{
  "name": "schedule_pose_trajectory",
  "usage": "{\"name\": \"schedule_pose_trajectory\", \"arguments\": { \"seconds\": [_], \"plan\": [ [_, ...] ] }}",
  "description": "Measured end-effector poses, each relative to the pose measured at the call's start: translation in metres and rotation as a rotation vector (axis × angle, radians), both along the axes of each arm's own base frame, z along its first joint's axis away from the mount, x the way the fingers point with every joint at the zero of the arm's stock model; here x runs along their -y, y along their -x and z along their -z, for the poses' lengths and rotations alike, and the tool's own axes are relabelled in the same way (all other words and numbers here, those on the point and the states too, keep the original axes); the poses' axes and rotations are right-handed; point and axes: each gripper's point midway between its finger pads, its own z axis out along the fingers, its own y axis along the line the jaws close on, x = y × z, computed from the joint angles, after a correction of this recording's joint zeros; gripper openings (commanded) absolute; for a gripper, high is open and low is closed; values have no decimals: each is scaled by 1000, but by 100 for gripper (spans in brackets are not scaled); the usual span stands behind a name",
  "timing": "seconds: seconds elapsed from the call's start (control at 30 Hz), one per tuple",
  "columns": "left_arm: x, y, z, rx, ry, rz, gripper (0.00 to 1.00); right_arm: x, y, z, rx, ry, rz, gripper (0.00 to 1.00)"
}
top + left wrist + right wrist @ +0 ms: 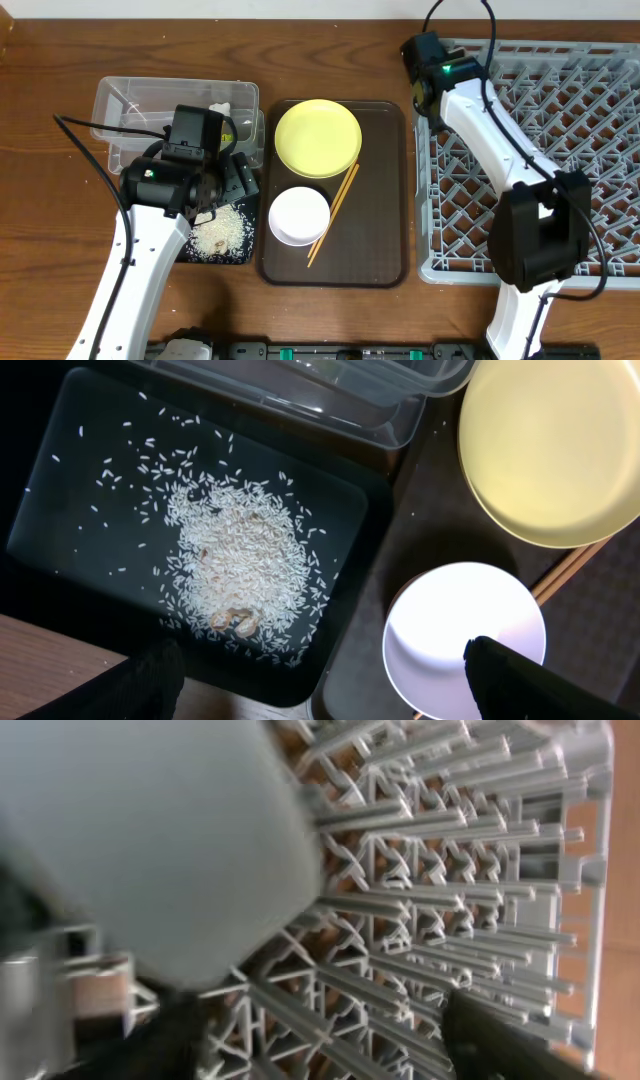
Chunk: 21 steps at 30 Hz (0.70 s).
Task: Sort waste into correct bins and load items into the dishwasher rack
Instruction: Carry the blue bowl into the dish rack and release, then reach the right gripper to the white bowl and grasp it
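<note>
My left gripper [228, 188] [330, 695] is open and empty above the far part of the black tray [243, 256] [60, 530], which holds a heap of rice [222, 232] [240, 560]. The white bowl [298, 215] [450, 620], yellow plate [318, 138] [560, 450] and chopsticks [333, 212] [570, 568] lie on the brown serving tray [385, 200] [420, 510]. My right gripper [425, 62] [320, 1040] is open over the grey rack [600, 120] [450, 890]. The blurred light blue bowl [150, 840] is close at its upper left. The cup is out of view.
The clear tub [130, 100] [380, 390] stands behind the black tray, with a white tissue [219, 108] in it. Two small brownish bits [235, 620] lie in the rice. The right arm's raised elbow [540, 240] hides part of the rack.
</note>
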Motion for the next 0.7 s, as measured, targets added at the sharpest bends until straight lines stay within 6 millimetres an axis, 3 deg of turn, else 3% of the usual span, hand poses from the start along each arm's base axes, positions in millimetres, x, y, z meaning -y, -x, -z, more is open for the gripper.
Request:
{"name": "schedule_pose_trajectory", "arguments": {
  "seconds": [0.13, 0.23, 0.33, 0.43, 0.53, 0.63, 0.7],
  "plan": [
    [0, 0, 0, 1, 0, 0, 92, -29, -10, -33, 127, -142, -55, 83],
    [0, 0, 0, 2, 0, 0, 92, -62, -15, -57, 198, -328, -132, 78],
    [0, 0, 0, 2, 0, 0, 92, -101, -17, -64, 194, -517, -229, 76],
    [0, 0, 0, 1, 0, 0, 92, -132, -11, -48, 117, -636, -293, 72],
    [0, 0, 0, 1, 0, 0, 92, -156, 0, -19, 12, -682, -323, 73],
    [0, 0, 0, 1, 0, 0, 92, -178, 21, 16, -123, -693, -341, 75],
    [0, 0, 0, 1, 0, 0, 93, -191, 37, 34, -203, -689, -355, 70]
  ]
}}
